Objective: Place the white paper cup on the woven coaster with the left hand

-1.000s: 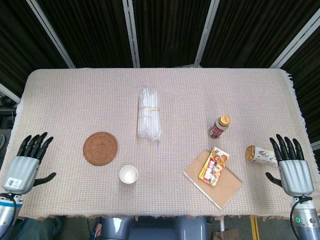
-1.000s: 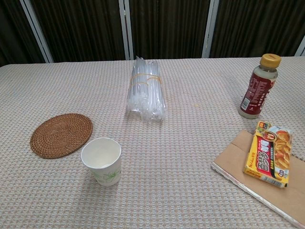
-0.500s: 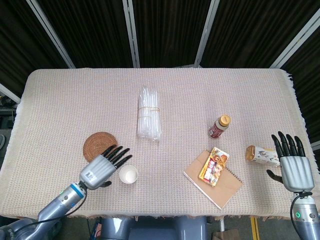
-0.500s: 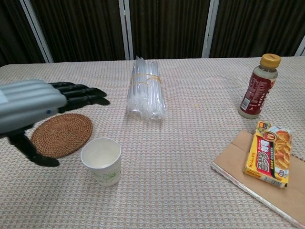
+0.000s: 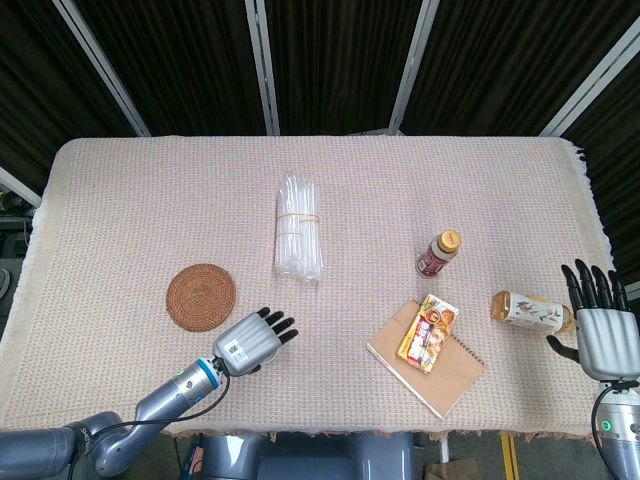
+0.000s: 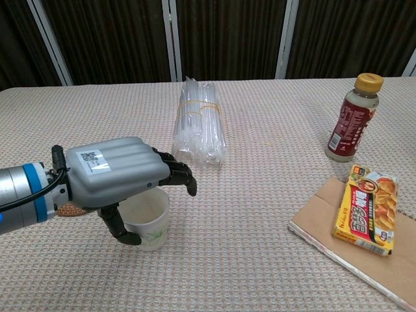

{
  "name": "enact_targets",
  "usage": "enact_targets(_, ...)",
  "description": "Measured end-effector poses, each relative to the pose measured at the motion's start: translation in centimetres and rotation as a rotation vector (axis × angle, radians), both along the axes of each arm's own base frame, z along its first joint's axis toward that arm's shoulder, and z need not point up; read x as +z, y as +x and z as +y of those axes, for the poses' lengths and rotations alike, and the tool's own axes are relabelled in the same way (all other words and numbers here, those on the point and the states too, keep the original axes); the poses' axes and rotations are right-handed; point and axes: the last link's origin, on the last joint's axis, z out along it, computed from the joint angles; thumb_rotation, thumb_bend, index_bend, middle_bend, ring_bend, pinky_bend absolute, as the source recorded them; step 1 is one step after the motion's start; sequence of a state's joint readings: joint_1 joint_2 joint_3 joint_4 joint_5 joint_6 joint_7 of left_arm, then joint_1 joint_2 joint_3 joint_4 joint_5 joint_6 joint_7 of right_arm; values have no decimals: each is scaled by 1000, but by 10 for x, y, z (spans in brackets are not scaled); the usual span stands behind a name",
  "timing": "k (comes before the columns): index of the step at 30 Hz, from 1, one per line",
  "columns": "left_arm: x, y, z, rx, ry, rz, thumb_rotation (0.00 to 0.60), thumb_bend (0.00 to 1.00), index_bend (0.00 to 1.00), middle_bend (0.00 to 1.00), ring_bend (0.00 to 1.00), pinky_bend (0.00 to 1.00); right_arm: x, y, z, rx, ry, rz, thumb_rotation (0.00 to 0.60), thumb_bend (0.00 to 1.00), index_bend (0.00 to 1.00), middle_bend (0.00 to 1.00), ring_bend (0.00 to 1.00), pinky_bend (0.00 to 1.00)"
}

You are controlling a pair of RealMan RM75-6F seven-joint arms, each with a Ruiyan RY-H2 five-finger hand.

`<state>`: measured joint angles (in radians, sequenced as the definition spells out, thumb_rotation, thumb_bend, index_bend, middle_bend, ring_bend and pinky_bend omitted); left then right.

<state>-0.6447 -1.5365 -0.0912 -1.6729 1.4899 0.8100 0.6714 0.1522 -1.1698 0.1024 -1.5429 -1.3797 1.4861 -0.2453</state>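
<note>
Hovering left robot hand (image 6: 120, 174), fingers curled over white paper cup (image 6: 147, 223), palm down

1. A table (image 5: 120, 190) is covered by a beige woven cloth.
2. A woven coaster (image 5: 201, 296), white paper cup (image 6: 147, 221), bundle of clear straws (image 5: 298, 226), upright red bottle (image 6: 351, 118) and brown notebook (image 5: 445, 371) are set on it.
3. A second bottle (image 5: 530, 310) is laid on its side near the right edge.

The head view looks steeply down from high above on the whole beige woven-cloth tabletop (image 5: 150, 190), dark curtains beyond its far edge. The chest view sits low and close at the near edge, facing across. Both share the clear bundle of plastic straws (image 5: 298, 238) (image 6: 199, 127) and red-labelled bottle (image 5: 438, 254) (image 6: 351, 118).
</note>
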Motion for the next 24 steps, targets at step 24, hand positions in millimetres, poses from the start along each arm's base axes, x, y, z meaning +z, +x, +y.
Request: enact_targets(24, 67, -18, 45, 161, 233, -35, 600, 80, 456, 395, 389, 456, -1, -1, 0, -5, 13, -15, 600, 0, 0, 0, 0, 0)
